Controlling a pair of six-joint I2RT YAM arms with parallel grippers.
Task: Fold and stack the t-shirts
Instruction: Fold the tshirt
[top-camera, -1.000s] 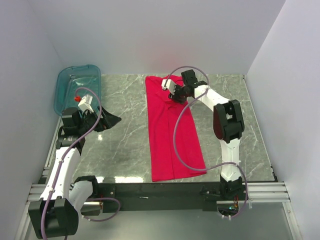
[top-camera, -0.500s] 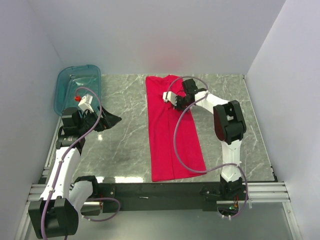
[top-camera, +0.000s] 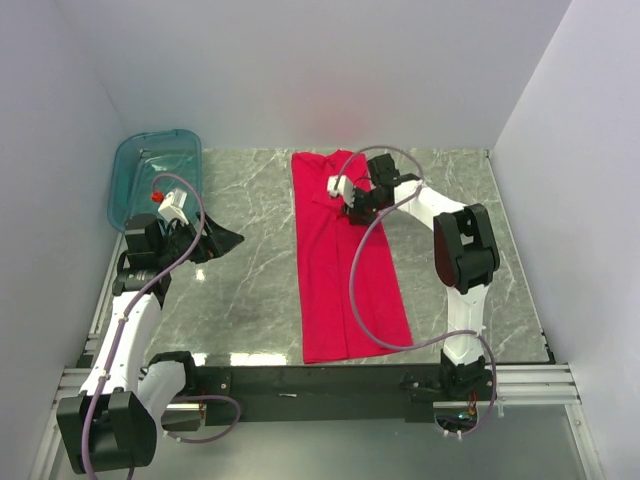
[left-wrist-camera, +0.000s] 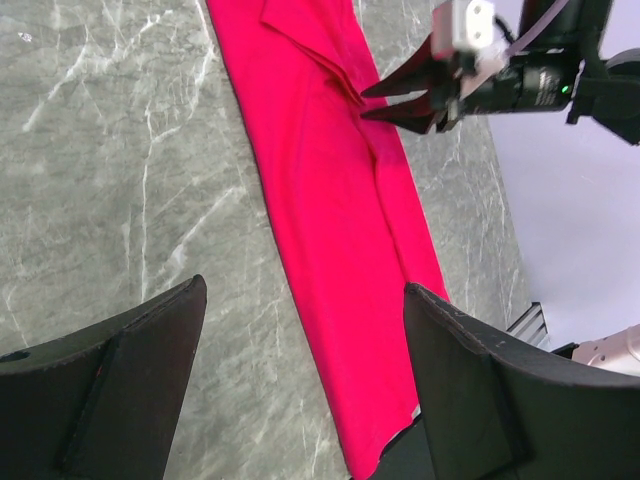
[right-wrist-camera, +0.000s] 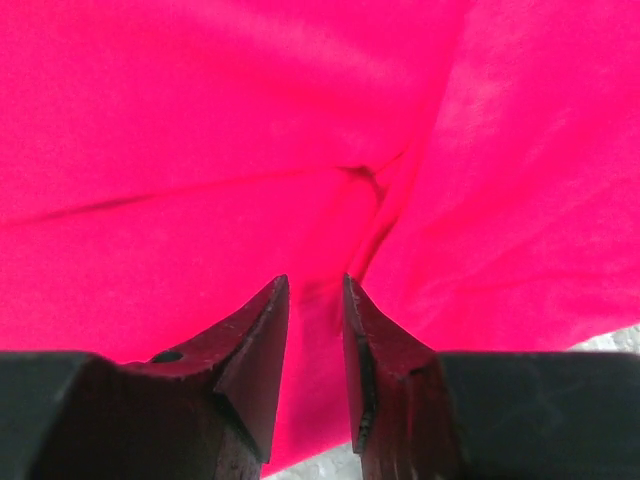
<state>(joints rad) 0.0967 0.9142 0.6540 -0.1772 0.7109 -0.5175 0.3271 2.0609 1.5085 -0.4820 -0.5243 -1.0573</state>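
Jaws of my right gripper hover narrowly parted over the creased t-shirt, poised to pinch for folding; left gripper waits, spread wide.

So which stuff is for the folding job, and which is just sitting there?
For the job:
- red t-shirt, laid out long on the table
- right arm, its jaws a little apart over the shirt's far end

Just sitting there:
- teal tub, far left corner
- left arm, jaws wide open, holding nothing
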